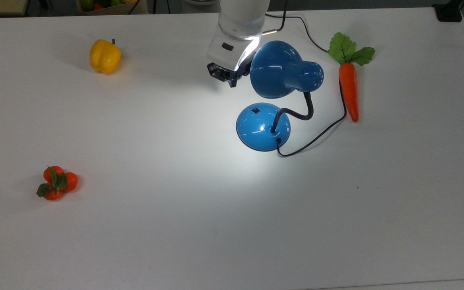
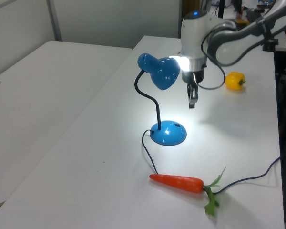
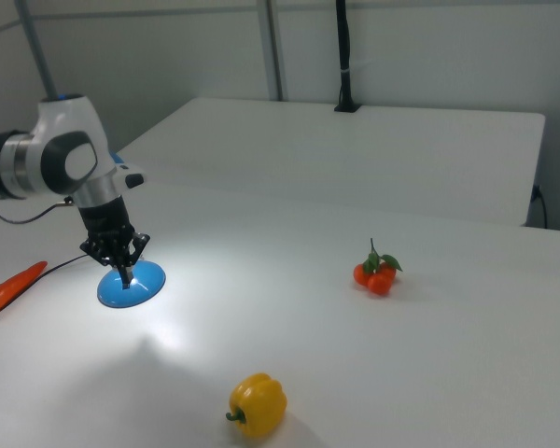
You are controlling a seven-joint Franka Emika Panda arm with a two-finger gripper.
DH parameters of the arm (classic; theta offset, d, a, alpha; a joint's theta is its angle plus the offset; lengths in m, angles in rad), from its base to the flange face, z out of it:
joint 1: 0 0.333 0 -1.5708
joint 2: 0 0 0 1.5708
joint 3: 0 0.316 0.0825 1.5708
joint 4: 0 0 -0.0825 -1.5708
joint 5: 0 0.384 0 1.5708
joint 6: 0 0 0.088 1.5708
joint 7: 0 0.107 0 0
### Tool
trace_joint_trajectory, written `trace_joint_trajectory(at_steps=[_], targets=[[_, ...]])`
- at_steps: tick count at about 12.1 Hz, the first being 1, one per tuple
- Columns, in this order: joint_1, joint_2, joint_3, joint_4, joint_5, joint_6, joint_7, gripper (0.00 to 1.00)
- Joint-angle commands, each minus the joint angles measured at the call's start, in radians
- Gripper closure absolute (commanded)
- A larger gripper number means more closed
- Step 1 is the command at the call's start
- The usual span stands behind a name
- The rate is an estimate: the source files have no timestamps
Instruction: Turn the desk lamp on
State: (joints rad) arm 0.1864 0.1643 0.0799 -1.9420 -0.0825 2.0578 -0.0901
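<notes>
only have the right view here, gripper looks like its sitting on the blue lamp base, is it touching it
Observer: No. The left view shows the gripper hanging in the air, apart from the desk lamp's base.
Operator: can you see the switch
Observer: Yes. The top view shows the small black switch uncovered on the base, on the side toward the gripper.
Operator: and is it lit
Observer: The left view shows a bright glow at the mouth of the shade, which faces the arm.
</notes>
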Motion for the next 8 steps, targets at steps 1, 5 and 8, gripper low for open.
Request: trace_joint_trajectory(at_steps=[1, 5, 8], targets=[[-0.050, -0.041, -0.005, 0.089, -0.013, -0.223, 0.104, 1.00], [-0.123, -0.094, -0.005, 0.187, -0.017, -0.370, 0.104, 1.00], [-0.177, -0.118, -0.005, 0.303, -0.014, -0.470, 0.101, 0.97]])
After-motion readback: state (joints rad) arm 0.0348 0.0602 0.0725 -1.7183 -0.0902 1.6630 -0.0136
